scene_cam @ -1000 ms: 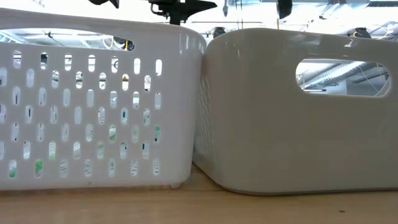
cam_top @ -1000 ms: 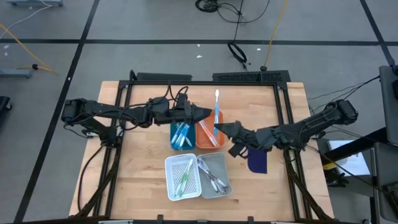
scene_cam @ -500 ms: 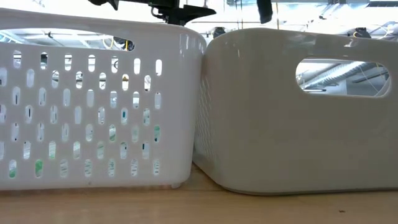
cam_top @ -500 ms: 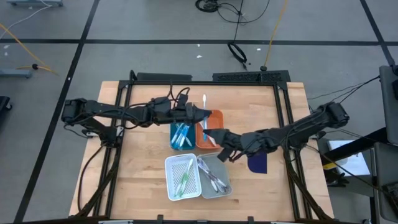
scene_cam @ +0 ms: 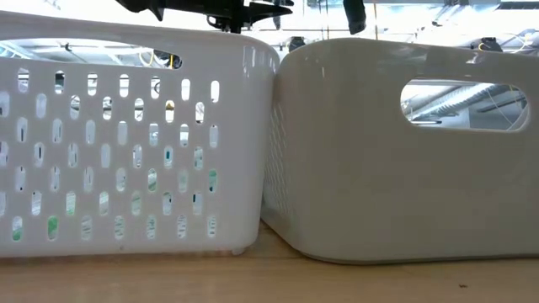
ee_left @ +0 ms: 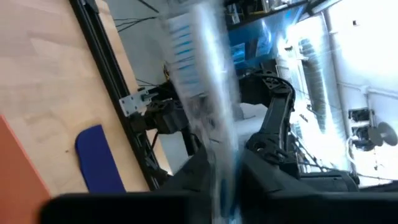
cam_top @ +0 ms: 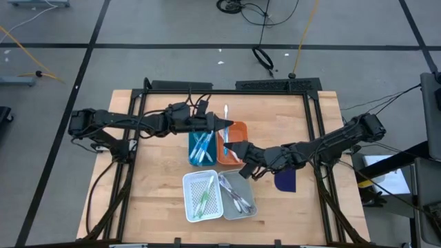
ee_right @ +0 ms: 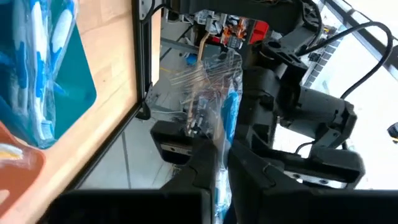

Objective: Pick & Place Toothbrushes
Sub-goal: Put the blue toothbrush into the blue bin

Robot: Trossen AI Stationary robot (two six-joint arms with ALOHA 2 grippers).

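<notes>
Toothbrushes, sorted stock, placed relative to the orange tray (cam_top: 236, 131). Left of it, touching: blue tray (cam_top: 200, 148) holding several light blue and white brushes (cam_top: 202, 146). Nearer the table's front edge: white perforated tray (cam_top: 201, 195) with green brushes (cam_top: 204, 198), and beside it a grey tray (cam_top: 242, 186) with grey brushes (cam_top: 236, 196). Above the orange tray's left rim: one blue-and-white toothbrush (cam_top: 225, 124), gripped at one end by the right gripper (cam_top: 233, 147), the left gripper's fingers closing around it but not yet clamped on it. Right of the orange tray, apart from it: dark blue pad (cam_top: 285, 180) on the wooden table (cam_top: 158, 158).
</notes>
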